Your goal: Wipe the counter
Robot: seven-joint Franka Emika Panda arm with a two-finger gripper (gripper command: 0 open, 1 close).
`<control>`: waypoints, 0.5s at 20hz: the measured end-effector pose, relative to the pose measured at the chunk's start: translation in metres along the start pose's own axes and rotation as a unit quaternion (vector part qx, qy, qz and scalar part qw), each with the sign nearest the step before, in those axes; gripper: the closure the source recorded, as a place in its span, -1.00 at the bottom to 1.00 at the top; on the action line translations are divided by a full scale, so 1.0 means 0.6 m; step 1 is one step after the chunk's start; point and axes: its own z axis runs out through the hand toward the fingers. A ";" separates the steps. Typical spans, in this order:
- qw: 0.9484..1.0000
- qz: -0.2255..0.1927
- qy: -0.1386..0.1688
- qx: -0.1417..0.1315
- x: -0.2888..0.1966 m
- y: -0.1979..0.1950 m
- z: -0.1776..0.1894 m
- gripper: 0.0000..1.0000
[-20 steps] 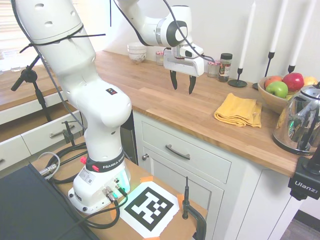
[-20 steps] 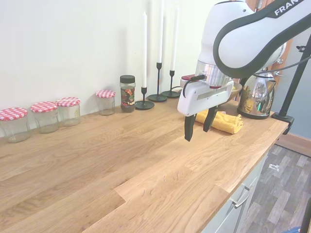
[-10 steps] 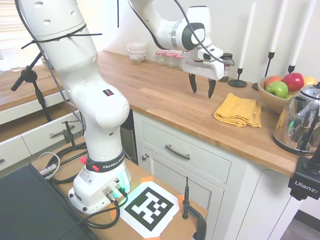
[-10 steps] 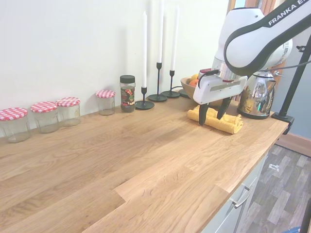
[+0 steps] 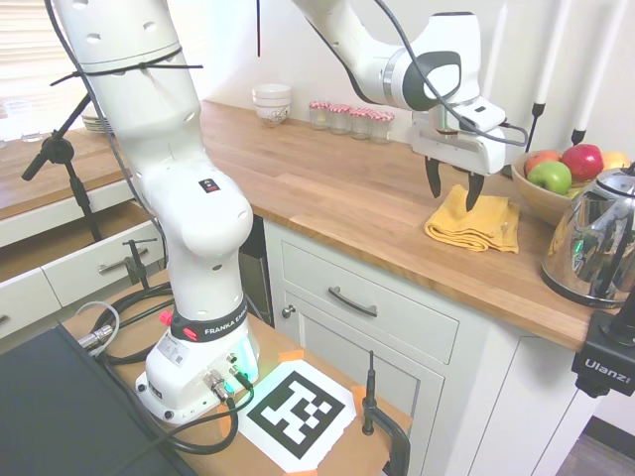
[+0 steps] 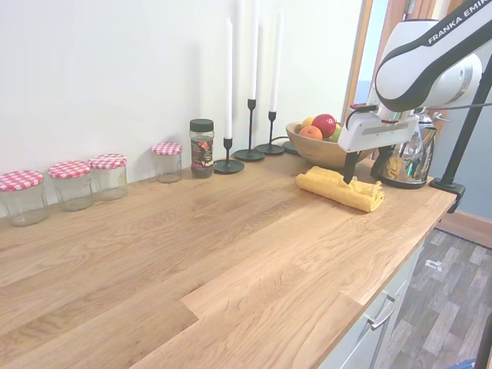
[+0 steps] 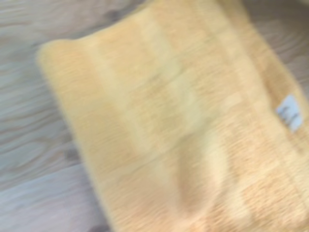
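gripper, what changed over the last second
The pincer travelled along the counter from its bare middle to just above the folded yellow cloth, open and empty throughout. The cloth, fruit bowl, kettle and jars stayed put.

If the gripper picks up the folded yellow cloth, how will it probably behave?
The folded yellow cloth looks soft and layered, so it would probably sag and unfold when pinched at one point. It lies flat on the wooden counter, so it will not roll. Pushed, its woven surface may bunch rather than slide. The open gripper hangs above it.
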 end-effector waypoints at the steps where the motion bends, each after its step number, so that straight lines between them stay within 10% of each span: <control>1: 1.000 0.002 0.001 0.001 0.003 0.002 0.003 -1.00; 10: 1.000 0.014 0.004 -0.006 0.030 0.024 0.057 -1.00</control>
